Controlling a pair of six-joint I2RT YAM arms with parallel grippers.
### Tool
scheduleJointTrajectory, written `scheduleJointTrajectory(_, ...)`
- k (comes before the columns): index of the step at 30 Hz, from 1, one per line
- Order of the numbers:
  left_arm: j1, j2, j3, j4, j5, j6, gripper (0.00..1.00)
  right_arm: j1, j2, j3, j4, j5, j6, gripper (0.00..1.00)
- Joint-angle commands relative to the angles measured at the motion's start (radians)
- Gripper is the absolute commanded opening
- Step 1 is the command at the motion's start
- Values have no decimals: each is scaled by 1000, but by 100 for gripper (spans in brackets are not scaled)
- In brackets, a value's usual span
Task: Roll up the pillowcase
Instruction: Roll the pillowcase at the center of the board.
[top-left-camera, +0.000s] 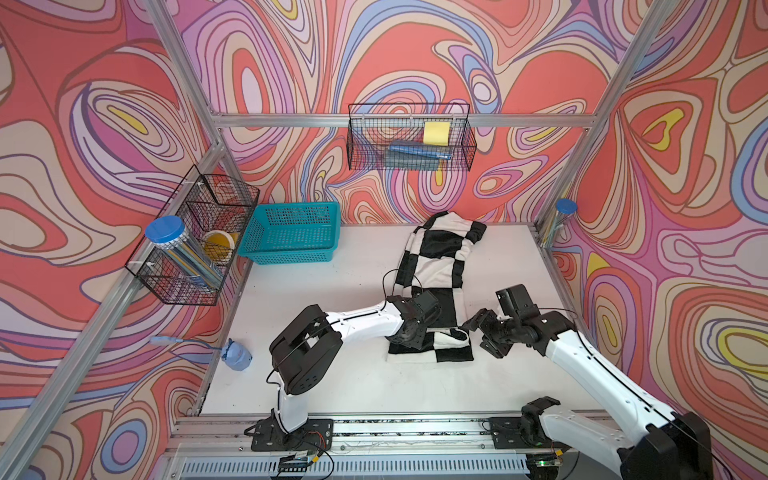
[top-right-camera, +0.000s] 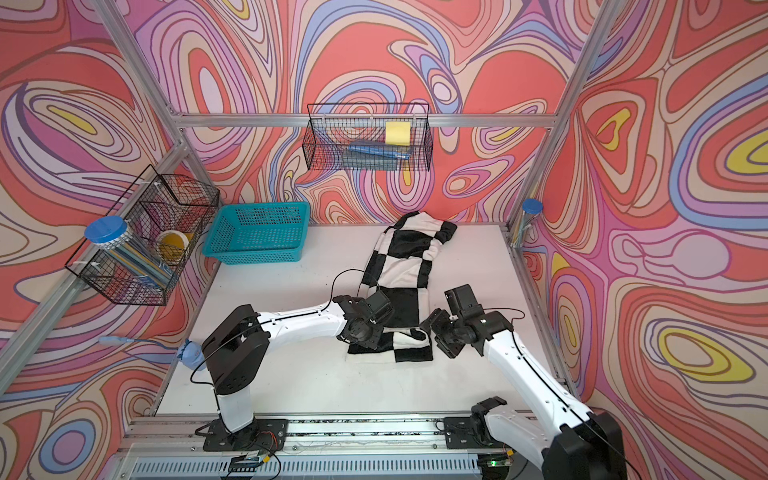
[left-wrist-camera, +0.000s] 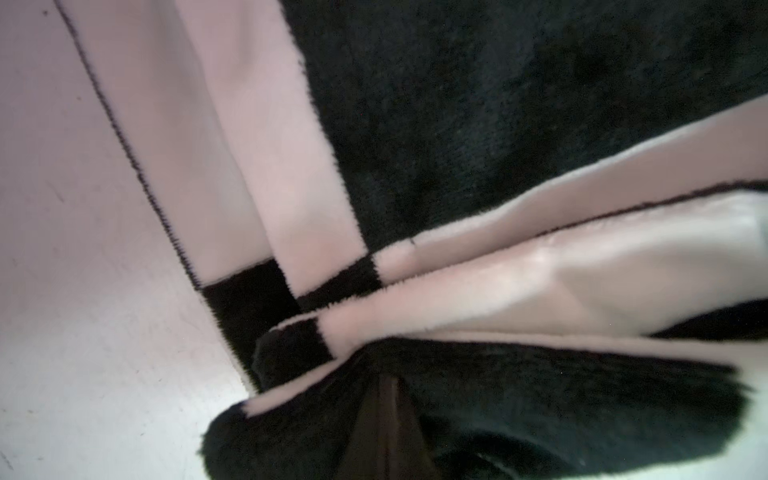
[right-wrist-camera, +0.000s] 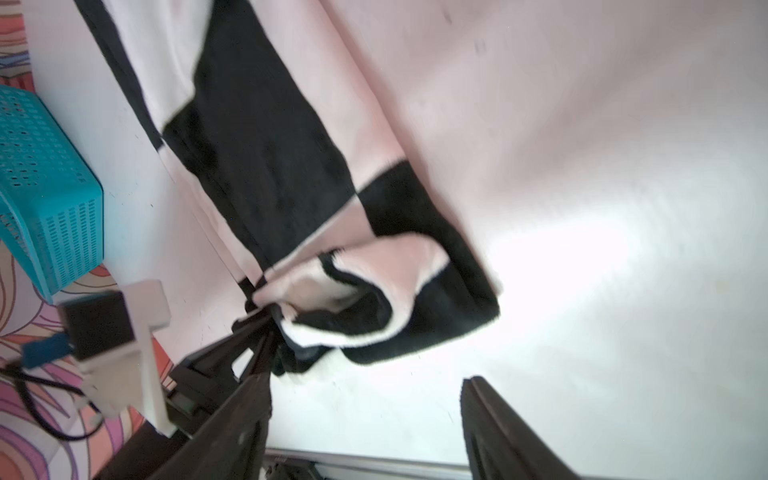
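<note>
The pillowcase (top-left-camera: 436, 257) (top-right-camera: 409, 257) is a black and white checked plush cloth, lying as a long strip from the back wall toward the table's front middle. Its near end is folded over into a small loose curl (right-wrist-camera: 365, 299). My left gripper (top-left-camera: 406, 338) (top-right-camera: 360, 336) (left-wrist-camera: 384, 399) is shut on the near left corner of that end, its fingers buried in black plush. Seen from the right wrist, the left gripper (right-wrist-camera: 259, 332) pinches the curl. My right gripper (top-left-camera: 480, 336) (top-right-camera: 438, 334) (right-wrist-camera: 365, 395) stands open just right of the near end, with only bare table between its fingers.
A teal plastic basket (top-left-camera: 291, 235) (top-right-camera: 257, 235) (right-wrist-camera: 41, 187) sits at the back left of the white table (top-left-camera: 332, 374). Wire baskets hang on the left wall (top-left-camera: 195, 237) and the back wall (top-left-camera: 411, 139). The metal rail (top-left-camera: 395, 428) runs along the front edge.
</note>
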Motion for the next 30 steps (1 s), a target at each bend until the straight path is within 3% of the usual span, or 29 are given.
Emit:
scheduleJointTrajectory(1, 21, 20, 64, -66, 81, 35, 0, 160, -71, -75, 32, 135, 379, 71)
scheduleJointTrajectory(5, 44, 5, 36, -79, 260, 38, 0, 412, 32, -58, 102, 330, 584, 70)
scheduleJointTrajectory(8, 48, -1, -5, -73, 325, 48, 0, 539, 138, -41, 193, 473, 692, 70)
scheduleJointTrajectory(10, 68, 7, -13, -76, 377, 47, 0, 629, 200, -78, 320, 560, 834, 68)
scheduleJointTrajectory(12, 89, 19, -14, -70, 397, 47, 0, 735, 275, -31, 283, 710, 953, 67)
scheduleJointTrajectory(14, 104, 19, -26, -52, 400, 52, 0, 759, 348, 6, 295, 740, 968, 68)
scheduleJointTrajectory(17, 121, 18, -37, -46, 406, 56, 0, 850, 416, 7, 305, 794, 1143, 67)
scheduleJointTrajectory(19, 137, 11, -53, -27, 421, 47, 0, 915, 452, 63, 179, 859, 1235, 67)
scheduleJointTrajectory(22, 152, 6, -61, -11, 434, 43, 0, 971, 450, 50, 132, 941, 1364, 66)
scheduleJointTrajectory(30, 168, 20, -78, 6, 451, 37, 0, 974, 467, -49, 227, 993, 1477, 64)
